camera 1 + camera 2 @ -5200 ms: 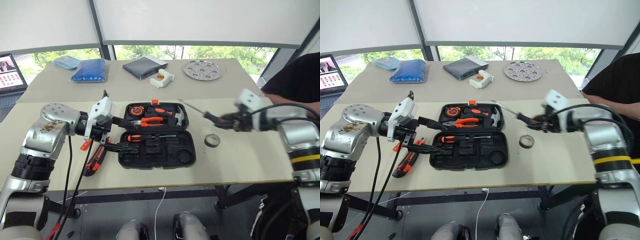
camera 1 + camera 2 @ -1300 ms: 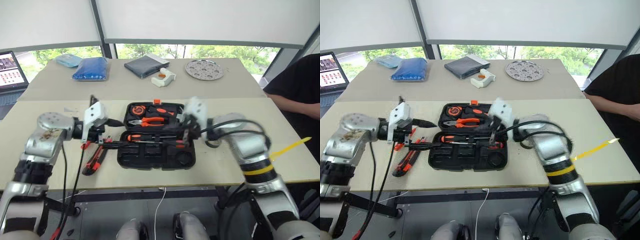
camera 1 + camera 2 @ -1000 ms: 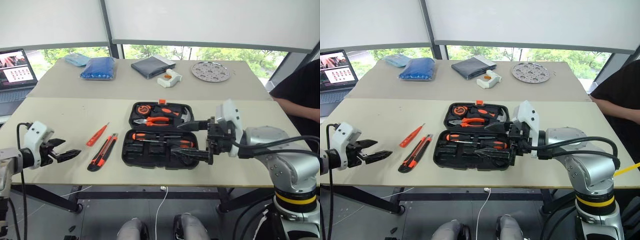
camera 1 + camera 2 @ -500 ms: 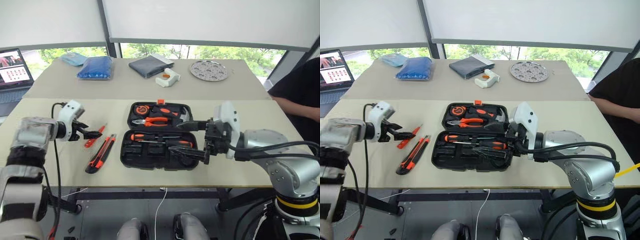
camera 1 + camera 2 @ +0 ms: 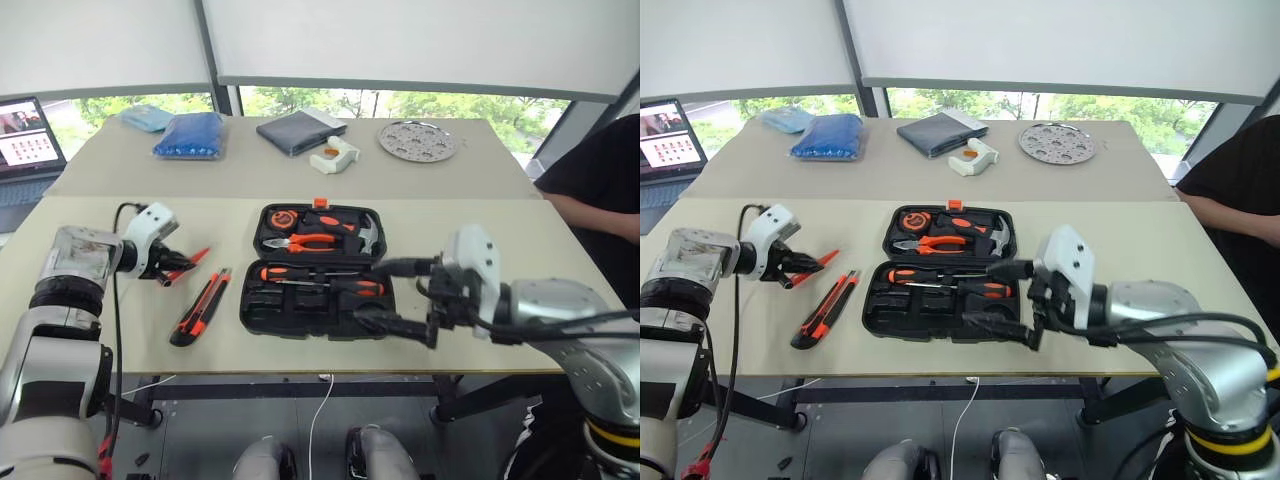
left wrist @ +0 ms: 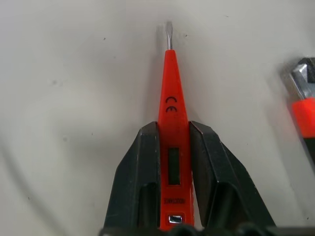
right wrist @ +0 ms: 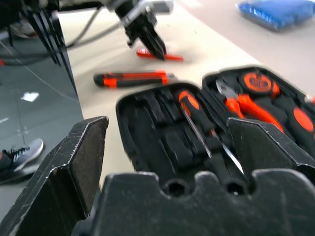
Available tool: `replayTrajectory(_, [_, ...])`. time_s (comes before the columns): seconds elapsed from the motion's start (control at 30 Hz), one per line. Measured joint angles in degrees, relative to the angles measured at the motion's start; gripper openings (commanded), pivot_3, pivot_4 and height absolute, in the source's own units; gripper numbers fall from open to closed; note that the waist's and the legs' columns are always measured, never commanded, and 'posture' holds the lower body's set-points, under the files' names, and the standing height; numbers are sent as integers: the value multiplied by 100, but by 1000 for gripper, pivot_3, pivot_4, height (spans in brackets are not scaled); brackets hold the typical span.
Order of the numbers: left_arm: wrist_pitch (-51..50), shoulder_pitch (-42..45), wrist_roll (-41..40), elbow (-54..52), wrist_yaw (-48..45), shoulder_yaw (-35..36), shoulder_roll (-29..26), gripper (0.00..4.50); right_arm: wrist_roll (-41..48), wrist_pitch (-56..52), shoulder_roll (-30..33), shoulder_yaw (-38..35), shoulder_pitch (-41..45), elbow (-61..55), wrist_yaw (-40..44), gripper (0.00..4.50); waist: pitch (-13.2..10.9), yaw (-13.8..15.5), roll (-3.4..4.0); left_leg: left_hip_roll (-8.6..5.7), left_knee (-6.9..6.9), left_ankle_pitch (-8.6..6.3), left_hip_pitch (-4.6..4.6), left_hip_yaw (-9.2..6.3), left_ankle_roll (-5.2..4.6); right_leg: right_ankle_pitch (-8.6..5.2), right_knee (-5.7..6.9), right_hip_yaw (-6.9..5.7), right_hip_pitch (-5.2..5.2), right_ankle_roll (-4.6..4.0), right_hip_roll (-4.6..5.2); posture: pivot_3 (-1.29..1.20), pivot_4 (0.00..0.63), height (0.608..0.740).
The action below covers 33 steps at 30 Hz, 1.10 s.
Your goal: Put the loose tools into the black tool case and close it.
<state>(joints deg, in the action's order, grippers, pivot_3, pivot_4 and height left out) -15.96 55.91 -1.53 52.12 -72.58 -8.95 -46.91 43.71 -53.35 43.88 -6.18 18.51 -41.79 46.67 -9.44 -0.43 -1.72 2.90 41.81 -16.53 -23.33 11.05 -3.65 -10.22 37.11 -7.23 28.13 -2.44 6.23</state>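
- My left hand (image 6: 173,162) has its two fingers (image 6: 139,182) pressed against either side of the slim red screwdriver (image 6: 172,132), which lies on the worktop (image 5: 120,330) with its metal tip pointing away from the wrist.
- From the head camera I see that hand (image 5: 172,268) to the left of the black tool case (image 5: 317,272), with the screwdriver's red end sticking out toward the case.
- The orange-black utility knife (image 5: 200,306) lies flat on the worktop between that hand and the case, just beside the red screwdriver but apart from it.
- The case is open and lying flat in the middle of the worktop, with its small orange latch (image 5: 320,202) on the far edge.
- In the far half I see orange-handled pliers (image 5: 305,241), a hammer (image 5: 366,235) and a tape measure (image 5: 274,217).
- In the near half two black-and-orange handled screwdrivers (image 5: 325,279) sit side by side in their slots.
- My right hand (image 5: 392,296) hovers at the right end of the case with its fingers spread wide and nothing between them.
- At the back of the worktop are a blue bag (image 5: 188,136), a dark grey pouch (image 5: 298,131), a white-and-orange holder (image 5: 335,154) and a round perforated metal disc (image 5: 416,141).
- A laptop (image 5: 24,135) stands open at the far left, and a person's dark sleeve (image 5: 595,170) shows at the right edge.
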Motion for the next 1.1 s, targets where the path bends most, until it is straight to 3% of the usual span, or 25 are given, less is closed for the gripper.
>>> replayTrajectory(0.23, [507, -112, -326, -2051, -1735, -301, 24, 411, -17, 135, 281, 106, -420, -141, 74, 4500, 1, 25, -2, -9, 4, -7, 6, 1, -13, -18, -1, 11, -8, 37, 7, 0, 150, 718])
replayTrajectory(0.4, [151, -372, -275, -3015, -1850, -919, 659, 411, -91, 275, 222, 145, -520, -142, -130, 4500, 1, 43, -3, -8, 12, -6, 7, 0, -14, -16, 1, 10, -13, 44, 4, 0, 150, 718])
replayTrajectory(0.6, [444, -271, 243, -2511, -1510, -1340, 1017, 411, -116, 333, 144, 222, -728, -149, -333, 4500, 1, 29, -3, -5, 12, -6, 12, -1, -15, -15, -1, 13, -14, 46, -2, 0, 150, 718])
replayTrajectory(0.97, [1017, 118, 562, -1614, -1435, -1421, 1410, 411, -193, 457, 63, 238, -864, -200, -670, 4500, 3, 94, -4, -7, 13, -16, 20, -8, -32, -12, -2, 10, -33, 51, 8, 0, 150, 718])
replayTrajectory(1.03, [934, 122, 543, -1614, -1513, -1393, 1430, 1431, -191, 458, 43, 238, -868, -219, -723, 4500, 3, 97, -4, -7, 13, -17, 20, -9, -32, -12, -2, 10, -32, 51, 8, 0, 150, 718])
replayTrajectory(1.1, [808, 118, 464, -1615, -1659, -1379, 1434, 2063, -191, 457, 42, 238, -868, -225, -755, 4500, 2, 98, -4, -7, 14, -16, 14, -9, -32, -12, -3, 8, -28, 51, 7, 0, 150, 718])
